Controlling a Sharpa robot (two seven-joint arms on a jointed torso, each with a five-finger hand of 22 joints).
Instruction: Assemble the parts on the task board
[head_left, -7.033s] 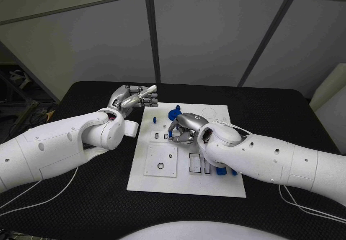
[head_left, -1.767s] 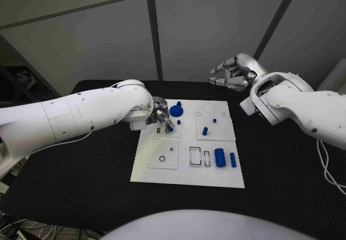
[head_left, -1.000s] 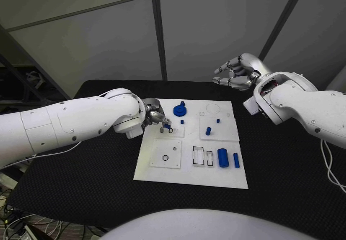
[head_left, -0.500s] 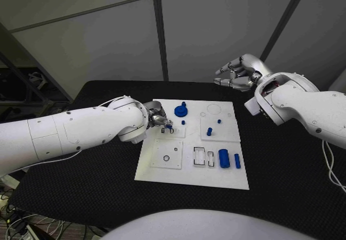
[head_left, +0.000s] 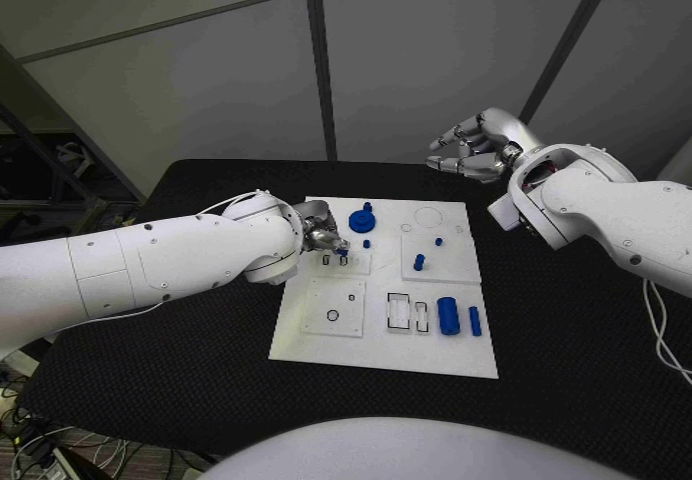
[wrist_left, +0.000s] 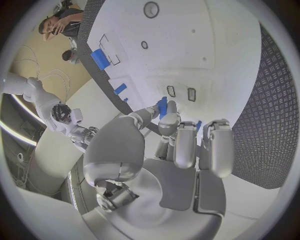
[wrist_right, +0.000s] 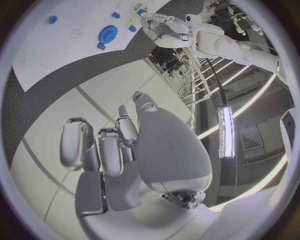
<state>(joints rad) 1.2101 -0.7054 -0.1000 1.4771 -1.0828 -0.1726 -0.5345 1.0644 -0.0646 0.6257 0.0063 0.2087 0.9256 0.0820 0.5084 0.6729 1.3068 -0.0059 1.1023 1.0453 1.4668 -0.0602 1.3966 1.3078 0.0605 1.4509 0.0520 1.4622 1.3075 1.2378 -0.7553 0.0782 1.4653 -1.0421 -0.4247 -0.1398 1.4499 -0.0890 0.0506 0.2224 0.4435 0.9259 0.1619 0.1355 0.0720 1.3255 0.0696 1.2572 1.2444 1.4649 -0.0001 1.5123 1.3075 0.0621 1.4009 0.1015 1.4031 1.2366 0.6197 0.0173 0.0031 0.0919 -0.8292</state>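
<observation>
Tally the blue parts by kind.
Gear: 1 (the nub at its far edge counted with it)
Studs: 2
Upright peg: 1
Thick cylinder: 1
Thin rod: 1
Piece pinched by the left hand: 1
Total: 7

Left hand shifted slightly over the task board, small blue part between its fingers
</observation>
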